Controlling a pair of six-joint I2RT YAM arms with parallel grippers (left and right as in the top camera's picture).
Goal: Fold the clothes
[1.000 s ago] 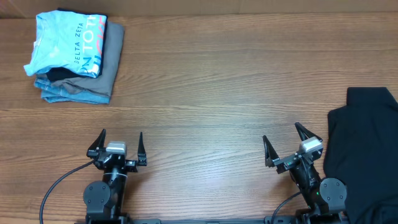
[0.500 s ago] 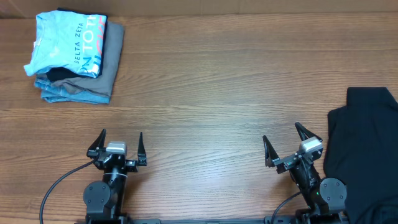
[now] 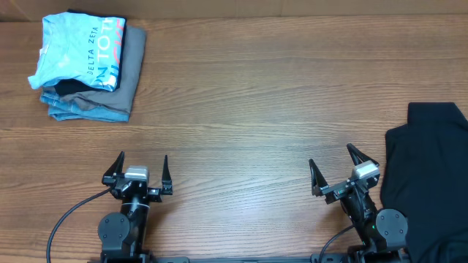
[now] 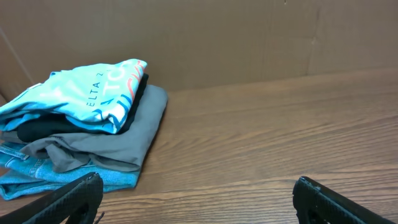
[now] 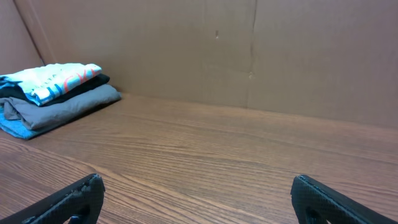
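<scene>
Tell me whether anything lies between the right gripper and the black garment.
Nothing visible does. The open right gripper sits just left of the plain black fabric garment, with only wooden table showing between them.

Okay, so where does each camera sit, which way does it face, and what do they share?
Overhead: above the table, looking straight down; left gripper and right gripper open at the near edge; folded stack far left, black garment right.
Left wrist: low behind the left gripper, facing the cardboard wall; its fingertips at the bottom; stack close.
Right wrist: behind the right gripper, facing that wall; its fingertips at the bottom; stack far left.
Shared: all see the stack.
</scene>
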